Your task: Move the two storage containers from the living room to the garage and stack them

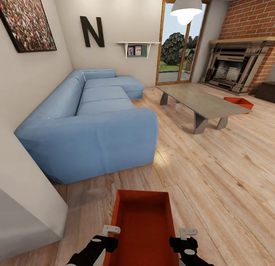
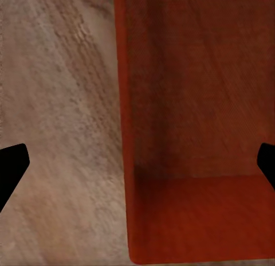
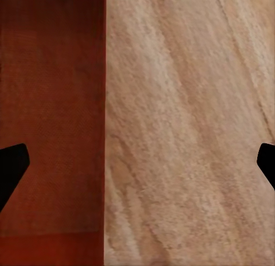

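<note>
Nearest, an orange-red shallow rectangular plastic container (image 1: pixel 142 224) lies on the light wood-plank floor (image 1: pixel 214 174), right in front of the robot. The left gripper (image 1: pixel 109 239) hangs over its left long wall and the right gripper (image 1: pixel 183 240) over its right long wall. In each wrist view the dark fingertips (image 2: pixel 12 165) stand wide apart at the frame's edges, spread on either side of a wall (image 2: pixel 129 163) and clamping nothing.

This looks like the first pick-up: both arms are lined up for a two-handed grasp. The next move calls for lowering onto the walls, closing evenly, then lifting level.

To the left sits the blue fabric sectional sofa (image 1: pixel 95 124). Farther off, right of the grey low table (image 1: pixel 198 102), the second orange-red container (image 1: pixel 240 103) waits on the floor near the brick fireplace (image 1: pixel 233 69).
</note>
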Controlling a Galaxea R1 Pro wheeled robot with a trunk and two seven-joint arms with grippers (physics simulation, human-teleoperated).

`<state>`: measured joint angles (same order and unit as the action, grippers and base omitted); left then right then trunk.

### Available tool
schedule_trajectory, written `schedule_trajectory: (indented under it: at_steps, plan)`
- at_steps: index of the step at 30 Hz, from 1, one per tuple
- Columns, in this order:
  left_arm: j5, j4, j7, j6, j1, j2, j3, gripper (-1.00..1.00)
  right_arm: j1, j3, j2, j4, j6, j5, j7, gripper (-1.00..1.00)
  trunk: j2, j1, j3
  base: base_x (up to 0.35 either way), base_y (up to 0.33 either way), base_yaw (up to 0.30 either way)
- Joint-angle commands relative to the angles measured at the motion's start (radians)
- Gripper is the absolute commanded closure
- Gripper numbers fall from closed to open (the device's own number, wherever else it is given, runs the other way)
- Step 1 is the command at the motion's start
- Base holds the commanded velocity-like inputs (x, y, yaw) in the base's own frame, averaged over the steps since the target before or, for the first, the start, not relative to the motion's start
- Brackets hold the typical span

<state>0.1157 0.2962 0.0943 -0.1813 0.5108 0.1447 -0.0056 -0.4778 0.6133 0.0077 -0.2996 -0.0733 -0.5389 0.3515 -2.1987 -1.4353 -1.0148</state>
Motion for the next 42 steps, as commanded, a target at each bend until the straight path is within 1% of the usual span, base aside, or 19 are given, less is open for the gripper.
schedule_trajectory:
  at_steps: [1,13,15,16,18,21,24,28,31,37,42]
  plan:
    - [0.01,0.002,0.003,-0.006,0.0,0.0,0.0,-1.0,-0.001,0.008,0.0,0.0,-0.006,-0.01,0.004,-1.0,0.0,0.0,-0.001,0.0,0.0,0.0]
    - [0.01,0.001,0.002,-0.003,0.0,0.0,0.001,-1.0,-0.001,0.008,0.001,0.0,-0.011,-0.01,0.003,-1.0,0.0,0.0,-0.001,0.0,0.0,0.0]
    - [0.01,0.001,0.003,-0.003,0.0,0.0,0.001,-1.0,-0.001,0.008,0.002,0.016,-0.013,-0.011,-0.008,-1.0,0.0,0.0,-0.001,0.0,0.0,0.0]
    - [0.01,0.001,0.002,-0.003,0.0,0.0,0.001,-1.0,-0.001,0.01,0.003,0.05,-0.021,-0.01,-0.02,-1.0,0.0,0.0,-0.001,0.0,0.0,0.0]
    - [0.009,0.001,0.003,-0.003,0.0,0.0,0.001,-1.0,-0.001,0.01,0.004,0.076,-0.036,-0.01,-0.036,-1.0,0.0,0.0,-0.001,0.0,0.0,0.0]
    - [0.009,0.001,0.003,-0.003,0.0,0.0,0.001,-1.0,-0.001,0.011,0.004,0.097,-0.053,-0.011,-0.064,-1.0,0.0,0.0,-0.001,0.0,0.0,0.0]
    - [0.009,0.002,0.002,-0.003,0.0,0.0,0.001,-1.0,-0.001,0.011,0.003,0.106,-0.058,-0.012,-0.087,-1.0,0.0,0.0,-0.001,0.0,0.0,0.0]
    - [0.009,0.002,0.002,-0.003,0.0,0.0,0.001,-1.0,-0.001,0.011,0.003,0.109,-0.059,-0.013,-0.097,-1.0,0.0,0.0,-0.001,0.0,0.0,0.0]
    - [0.009,0.002,0.002,-0.003,0.0,0.0,0.0,-1.0,-0.001,0.011,0.004,0.11,-0.054,-0.014,-0.1,-1.0,0.0,0.0,-0.001,0.0,0.0,0.0]
    - [0.009,0.001,0.002,-0.003,0.0,0.0,0.0,-1.0,-0.002,0.01,0.005,0.111,-0.032,-0.016,-0.152,-1.0,0.0,0.0,-0.001,0.0,0.0,0.0]
    - [0.009,0.001,0.002,-0.003,0.0,0.0,0.0,-1.0,-0.001,0.01,0.005,0.111,-0.025,-0.017,-0.162,-1.0,0.0,0.0,-0.001,0.0,0.0,0.0]
